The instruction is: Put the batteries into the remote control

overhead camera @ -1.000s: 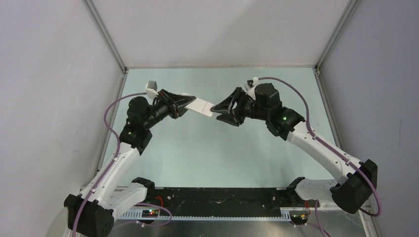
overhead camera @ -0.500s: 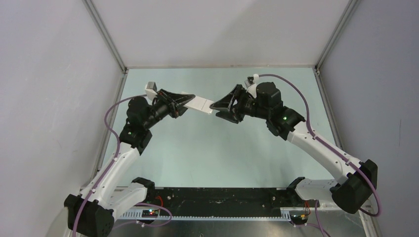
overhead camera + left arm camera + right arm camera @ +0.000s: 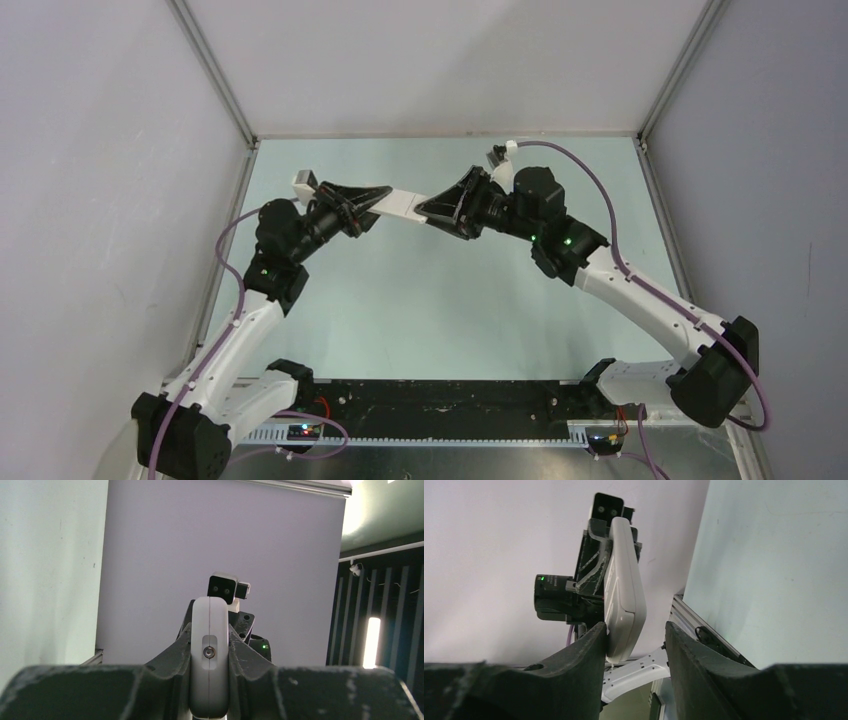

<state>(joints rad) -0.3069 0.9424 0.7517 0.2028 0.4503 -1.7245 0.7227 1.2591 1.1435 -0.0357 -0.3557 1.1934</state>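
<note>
The white remote control (image 3: 402, 204) is held in the air between both arms. My left gripper (image 3: 384, 199) is shut on its left end; in the left wrist view the remote's end (image 3: 210, 655) stands edge-on, clamped between the dark fingers. My right gripper (image 3: 425, 207) is open around the remote's other end. In the right wrist view the remote (image 3: 625, 590) reaches between the fingers, against the left finger (image 3: 584, 652) and apart from the right one (image 3: 686, 652). No batteries are in view.
The pale green table (image 3: 430, 300) lies below the arms, with white walls and metal frame rails (image 3: 215, 75) around it. A black strip with cables (image 3: 440, 405) runs along the near edge between the arm bases.
My right gripper has closed a little around the remote's right end. The left gripper has lifted the remote slightly and still holds it.
</note>
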